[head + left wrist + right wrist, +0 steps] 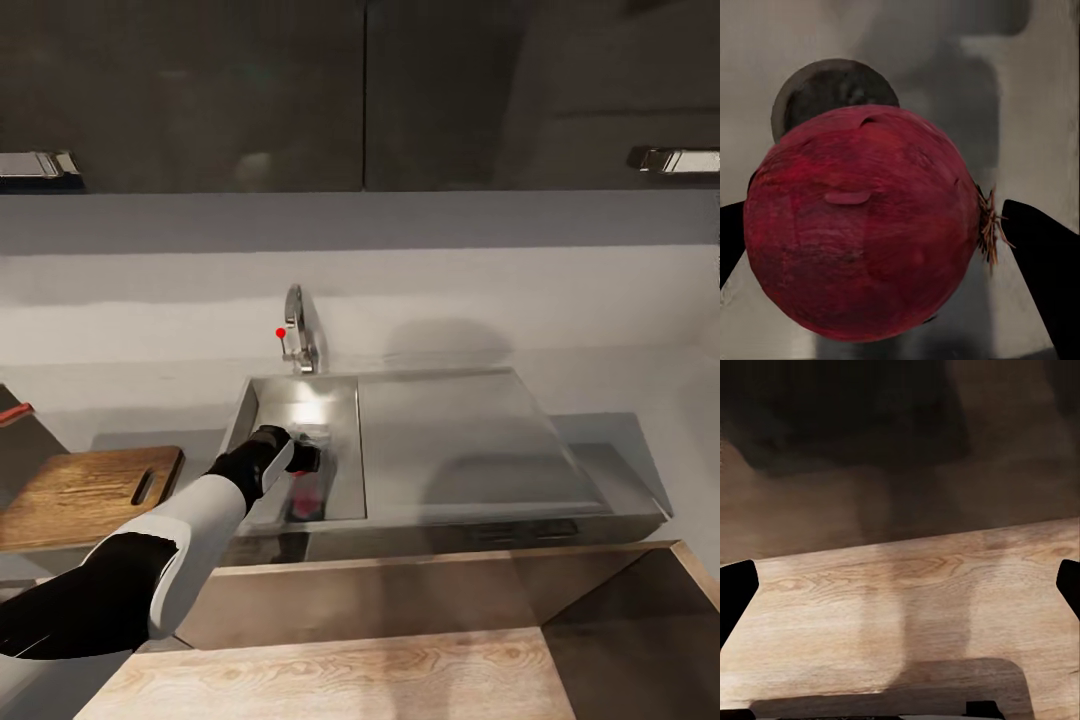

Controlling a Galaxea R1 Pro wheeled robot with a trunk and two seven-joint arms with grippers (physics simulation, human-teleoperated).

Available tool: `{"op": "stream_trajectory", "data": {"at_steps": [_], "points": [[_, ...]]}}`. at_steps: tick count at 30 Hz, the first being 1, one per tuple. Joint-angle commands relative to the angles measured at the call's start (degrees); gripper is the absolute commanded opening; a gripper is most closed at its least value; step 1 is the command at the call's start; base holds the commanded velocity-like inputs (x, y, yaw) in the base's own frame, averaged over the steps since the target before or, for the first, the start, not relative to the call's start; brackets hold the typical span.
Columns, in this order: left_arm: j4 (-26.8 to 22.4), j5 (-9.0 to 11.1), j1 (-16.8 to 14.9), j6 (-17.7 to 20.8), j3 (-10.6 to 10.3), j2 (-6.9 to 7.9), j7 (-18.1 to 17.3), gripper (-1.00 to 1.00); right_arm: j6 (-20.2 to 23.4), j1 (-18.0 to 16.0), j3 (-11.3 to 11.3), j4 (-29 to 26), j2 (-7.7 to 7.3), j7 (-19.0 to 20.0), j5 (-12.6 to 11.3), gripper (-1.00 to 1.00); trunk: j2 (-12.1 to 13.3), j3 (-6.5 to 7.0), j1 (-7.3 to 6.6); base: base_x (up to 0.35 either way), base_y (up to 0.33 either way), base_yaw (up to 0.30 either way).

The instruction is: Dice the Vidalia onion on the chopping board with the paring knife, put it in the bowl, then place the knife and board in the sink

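Head view: the left arm, white shell over black joints, reaches down into the rectangular stainless-steel sink [300, 410], whose basin walls are smooth and brightly reflective. The left gripper [303, 462] sits low in the basin above a red shape, the round dark-red Vidalia onion [305, 497]. A curved steel tap [297, 340] with a red dot stands at the back rim; a flat, matte steel drainboard [450, 440] adjoins the basin to the right. The dark brown wooden chopping board [85, 490], rounded at the corners with a slot-shaped handle hole, lies on the matte grey countertop [620, 440] to the left of the sink. A pale grey wall rises behind, under glossy dark upper cabinets [200, 90] with metal handles. Light wood-grain panels [400, 670] fill the foreground.

Left wrist view: the onion [862, 232], with papery, faintly streaked skin and a tuft of dry roots at one side, lies over the round dark drain [832, 90]. Black fingertips [1046, 255] stand apart on either side of it; whether they touch the skin cannot be told.

Right wrist view: the right gripper [900, 585] is spread wide, black fingertips [735, 592] at the frame edges, over pale grained wood
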Motion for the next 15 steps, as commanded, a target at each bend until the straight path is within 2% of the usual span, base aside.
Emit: {"op": "stream_trajectory", "data": {"at_steps": [1, 7, 10, 11, 12, 15], "points": [[-1.4, 0.4, 0.0, 0.4, -0.5, 0.05, 0.1, -1.0, -0.1, 0.0, 0.1, -0.1, 0.0, 0.0, -0.1, 1.0, -0.1, 0.0, 0.04, 0.0, 0.0, 0.0], [-7.2, 0.5, 0.0, 2.0, -0.5, 0.13, 0.2, -1.0, -0.1, 0.0, 0.1, -0.1, 0.0, 0.0, -0.1, 1.0, -0.1, 0.54, 0.04, 0.0, 0.0, 0.0], [-11.9, 0.5, 0.3, 3.9, -0.5, 0.19, 0.1, -1.0, -0.1, 0.0, 0.0, -0.1, 0.0, 0.0, 0.0, 1.0, -0.1, 0.82, 0.04, 0.0, 0.0, 0.0], [-13.7, 0.5, 1.0, 4.8, -0.5, 0.21, 0.1, -1.0, -0.1, 0.0, 0.0, -0.1, 0.0, 0.0, 0.0, 1.0, -0.1, 0.91, 0.04, 0.0, 0.0, 0.0], [-18.3, 0.5, 3.2, 7.1, -0.5, 0.23, 0.1, -1.0, -0.1, 0.0, 0.0, -0.1, 0.0, 0.0, 0.0, 1.0, -0.1, 1.0, 0.04, 0.0, 0.0, 0.0], [-27.9, 0.5, 7.8, 10.7, -0.5, 0.27, 0.1, -1.0, -0.1, 0.0, 0.1, -0.1, 0.0, 0.0, 0.0, 1.0, -0.1, 1.28, 0.04, 0.0, 0.0, 0.0]]}}
